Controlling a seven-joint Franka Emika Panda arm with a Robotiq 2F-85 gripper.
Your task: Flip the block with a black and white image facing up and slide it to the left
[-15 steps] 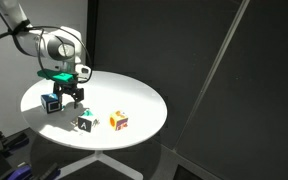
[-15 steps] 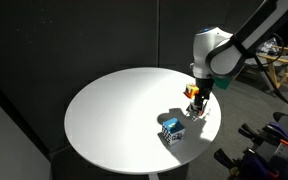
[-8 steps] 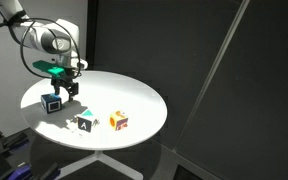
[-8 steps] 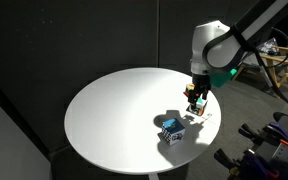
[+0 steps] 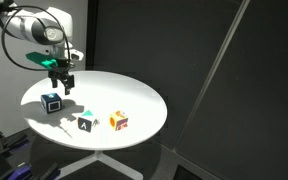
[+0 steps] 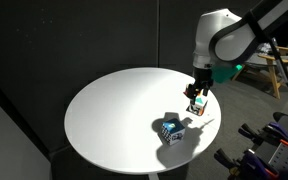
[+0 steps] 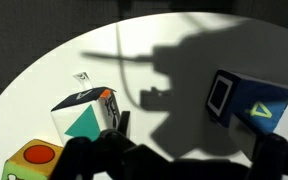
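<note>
The block (image 5: 85, 122) is a small dark cube lying on the round white table (image 5: 134, 95), with a white letter face towards the camera. In the wrist view it (image 7: 84, 113) shows a white face with a teal triangle and an orange-black side. My gripper (image 5: 63, 87) hangs open and empty above the table, over the blue-and-white cube (image 5: 52, 102) and to the left of the block. It also shows in an exterior view (image 6: 198, 90) and as dark fingers at the bottom of the wrist view (image 7: 174, 165).
An orange-yellow cube (image 5: 119, 121) lies to the right of the block, and low left in the wrist view (image 7: 32, 160). The blue-and-white cube shows at the right of the wrist view (image 7: 249, 100). The table edge is close to all three cubes.
My gripper has risen and drawn away from the block, up and to the left towards the blue-and-white cube. The three cubes have stayed where they lay.
</note>
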